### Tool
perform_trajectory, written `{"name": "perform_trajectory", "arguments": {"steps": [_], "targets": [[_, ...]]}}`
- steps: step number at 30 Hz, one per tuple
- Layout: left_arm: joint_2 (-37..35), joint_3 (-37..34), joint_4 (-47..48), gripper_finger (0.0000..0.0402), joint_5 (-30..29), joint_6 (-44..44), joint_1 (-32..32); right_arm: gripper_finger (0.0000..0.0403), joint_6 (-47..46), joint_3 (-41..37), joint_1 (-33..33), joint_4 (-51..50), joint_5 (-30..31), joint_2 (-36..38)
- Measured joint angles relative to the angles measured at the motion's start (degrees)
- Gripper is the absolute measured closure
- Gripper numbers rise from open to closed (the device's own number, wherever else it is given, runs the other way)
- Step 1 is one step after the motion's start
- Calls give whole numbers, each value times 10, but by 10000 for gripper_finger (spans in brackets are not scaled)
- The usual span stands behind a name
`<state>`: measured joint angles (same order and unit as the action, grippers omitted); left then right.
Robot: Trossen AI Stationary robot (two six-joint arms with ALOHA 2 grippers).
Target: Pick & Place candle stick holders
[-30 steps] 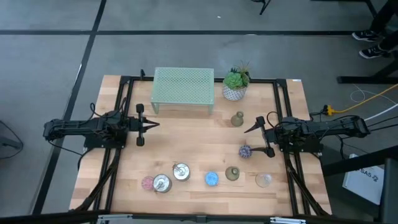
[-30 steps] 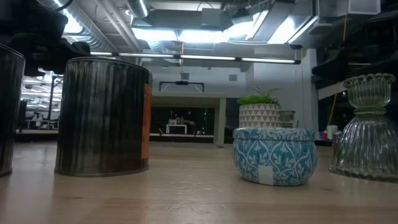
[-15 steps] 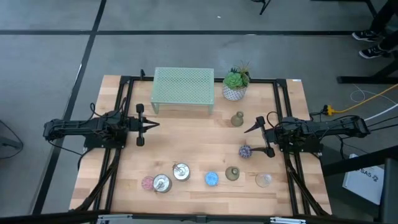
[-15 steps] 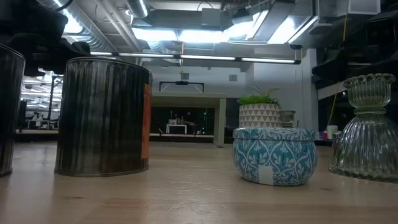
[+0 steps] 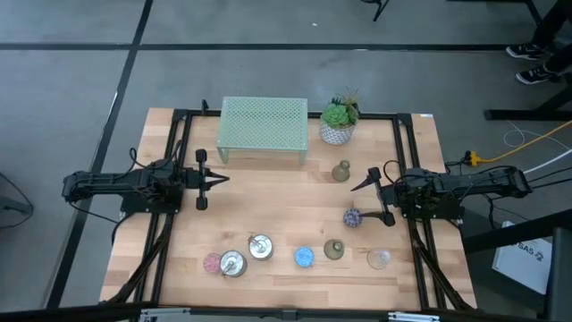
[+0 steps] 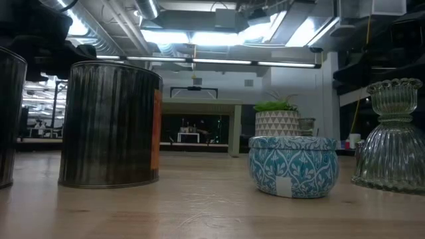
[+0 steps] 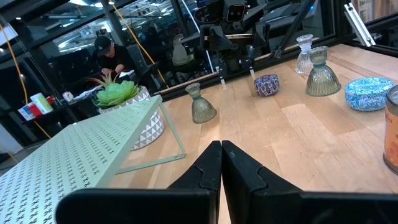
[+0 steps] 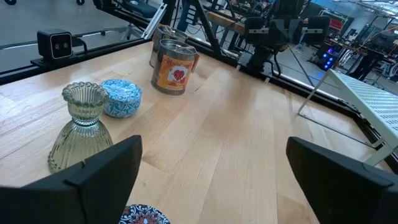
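Several candle stick holders stand along the near side of the table: pink point(image 5: 212, 262), two silver tins point(image 5: 232, 263) point(image 5: 260, 247), blue point(image 5: 305, 257), olive glass point(image 5: 334, 249) and clear glass point(image 5: 380, 258). A purple one point(image 5: 352, 216) and a second olive glass one point(image 5: 340, 171) stand nearer the right arm. My left gripper point(image 5: 219, 179) point(image 7: 221, 149) hovers shut at the table's left, pointing across it and touching nothing. My right gripper point(image 5: 368, 204) point(image 8: 214, 146) hovers open at the right, just right of the purple holder point(image 8: 143, 214).
A mint-green mesh stand point(image 5: 264, 125) and a green plant in a white pot point(image 5: 339, 121) stand at the far edge. Black frame rails point(image 5: 174, 161) run along the table's left and right sides. Bare wood point(image 5: 286, 201) lies between the grippers. A person point(image 7: 109, 53) shows beyond the table.
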<state>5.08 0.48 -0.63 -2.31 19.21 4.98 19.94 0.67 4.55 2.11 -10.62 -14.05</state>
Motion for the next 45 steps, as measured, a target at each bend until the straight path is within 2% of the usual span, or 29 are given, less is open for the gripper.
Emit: {"name": "perform_trajectory", "arguments": {"steps": [11, 19, 23, 26, 29, 36, 40, 45], "targets": [[0, 0, 0, 395, 0, 0, 0, 3, -8, 0, 0, 0, 0, 0], [0, 0, 0, 396, 0, 0, 0, 3, -140, 0, 0, 1, -10, 0], [0, 0, 0, 395, 0, 0, 0, 3, -242, 0, 0, 5, -43, 0], [0, 0, 0, 396, 0, 0, 0, 3, -335, 0, 1, 7, -46, 0], [0, 0, 0, 395, 0, 0, 0, 3, -373, 0, 1, 9, -47, 0], [0, 0, 0, 396, 0, 0, 0, 3, -356, 1, 1, 34, -61, -1], [0, 0, 0, 395, 0, 0, 0, 3, -310, 36, 1, -37, -31, -16], [0, 0, 0, 395, 0, 0, 0, 3, -249, 109, 2, -123, 18, -68]]}}
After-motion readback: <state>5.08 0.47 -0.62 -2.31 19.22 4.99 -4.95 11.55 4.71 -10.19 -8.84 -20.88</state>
